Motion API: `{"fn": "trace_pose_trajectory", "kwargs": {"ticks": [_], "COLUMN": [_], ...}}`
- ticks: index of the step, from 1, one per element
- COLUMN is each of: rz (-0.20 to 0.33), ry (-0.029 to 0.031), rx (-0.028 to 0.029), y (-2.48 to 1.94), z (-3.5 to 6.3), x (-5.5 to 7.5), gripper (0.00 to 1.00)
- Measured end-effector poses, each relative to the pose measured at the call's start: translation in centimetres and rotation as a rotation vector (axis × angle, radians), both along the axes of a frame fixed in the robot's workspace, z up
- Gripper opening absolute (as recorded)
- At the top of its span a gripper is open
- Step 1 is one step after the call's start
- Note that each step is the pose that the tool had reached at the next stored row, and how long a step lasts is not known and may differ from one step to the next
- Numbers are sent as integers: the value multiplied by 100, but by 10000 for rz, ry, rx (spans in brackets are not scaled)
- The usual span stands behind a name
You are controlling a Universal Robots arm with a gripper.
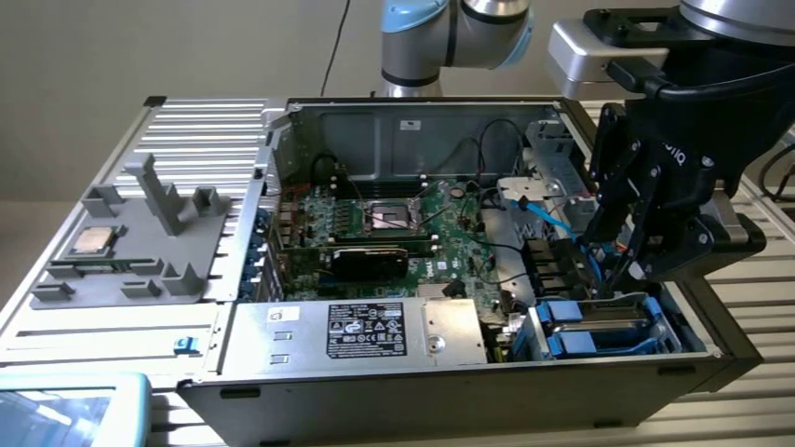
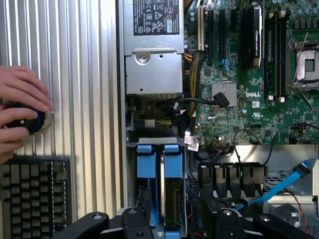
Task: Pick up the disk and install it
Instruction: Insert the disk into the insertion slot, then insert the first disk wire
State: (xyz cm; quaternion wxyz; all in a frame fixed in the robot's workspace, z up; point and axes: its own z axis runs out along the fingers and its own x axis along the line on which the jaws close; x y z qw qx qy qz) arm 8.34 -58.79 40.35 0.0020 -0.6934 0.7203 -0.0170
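Board (image 2: pixel 239 99) reads "DELL"; PSU (image 1: pixel 286 335) has a black label (image 1: pixel 369 331) w/ cert marks, small print unreadable. Disk (image 1: pixel 606 324) sits in the bay at lower right of the exterior view, gripper (image 1: pixel 627 265) right above it, jaws apart, not clamping it. Blue cable (image 1: pixel 546 216) runs just beside the gripper; grey tray (image 1: pixel 125 270) w/ chip (image 1: pixel 96 240) at left; a hand (image 2: pixel 22 107) rests on a knob (image 2: pixel 35 122) near a keyboard (image 2: pixel 35 199).

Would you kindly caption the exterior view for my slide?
Gripper poised over the blue-railed disk sitting inside the open computer case.
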Motion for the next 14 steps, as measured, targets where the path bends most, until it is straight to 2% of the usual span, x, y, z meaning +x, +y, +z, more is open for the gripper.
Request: {"fn": "trace_pose_trajectory", "kwargs": {"ticks": [14], "rz": [0], "ry": [0], "rx": [0], "y": [0], "z": [0], "x": [0], "gripper": [52]}}
